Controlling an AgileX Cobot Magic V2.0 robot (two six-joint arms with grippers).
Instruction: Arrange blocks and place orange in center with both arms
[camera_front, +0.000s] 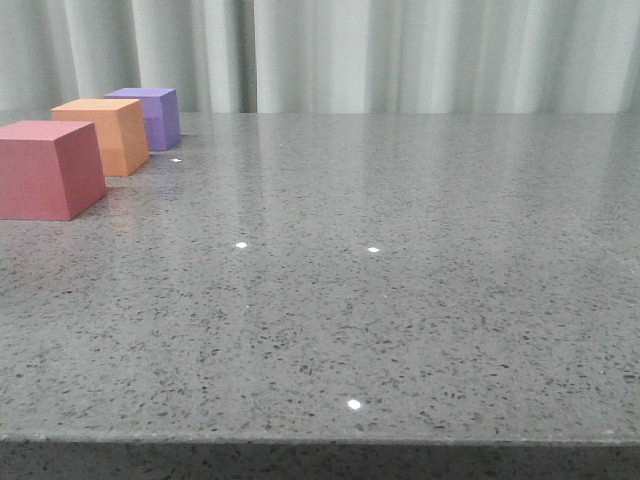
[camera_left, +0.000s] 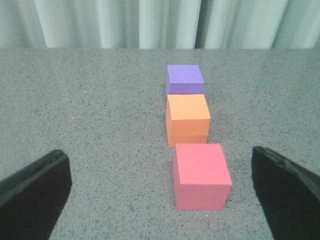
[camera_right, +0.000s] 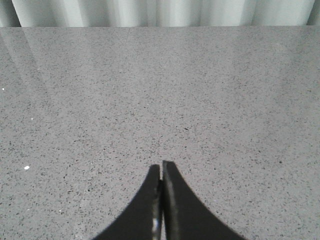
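Observation:
Three cubes stand in a row at the far left of the table in the front view: the red/pink cube (camera_front: 45, 167) nearest, the orange cube (camera_front: 105, 134) in the middle, the purple cube (camera_front: 152, 116) farthest. The left wrist view shows the same row: red/pink (camera_left: 201, 175), orange (camera_left: 187, 119), purple (camera_left: 184, 79). My left gripper (camera_left: 162, 187) is open wide and empty, its fingers (camera_left: 35, 192) well apart on either side of the red/pink cube, not touching it. My right gripper (camera_right: 161, 167) is shut and empty over bare table. Neither arm shows in the front view.
The grey speckled table (camera_front: 400, 280) runs back to a pale curtain (camera_front: 400, 50). Its front edge (camera_front: 320, 440) lies at the bottom of the front view. The cubes sit close together, nearly touching.

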